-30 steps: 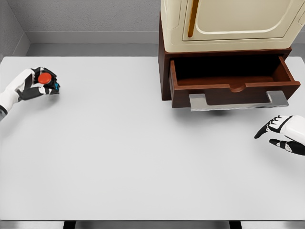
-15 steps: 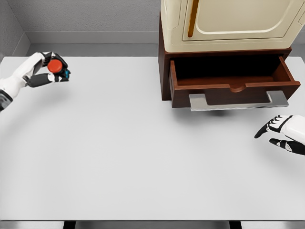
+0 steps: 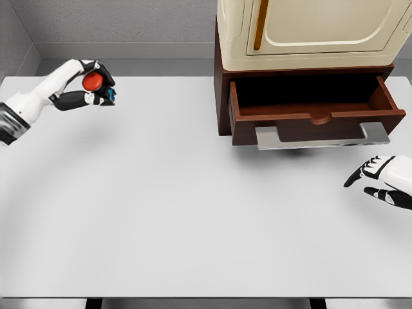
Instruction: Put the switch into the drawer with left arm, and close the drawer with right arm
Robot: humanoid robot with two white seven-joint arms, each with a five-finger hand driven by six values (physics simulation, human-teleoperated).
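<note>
While clasped in left hand: switch above table's far-left corner.
Open drawer well to its right; right hand slack, nearer.

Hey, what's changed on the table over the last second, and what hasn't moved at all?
The left hand, shut on the red-buttoned switch, has carried it up and to the right, toward the open drawer, and it now sits farther from the table's left edge. Nothing was picked up or released. The right hand stayed open near the right edge, and the drawer stayed pulled out.
</note>
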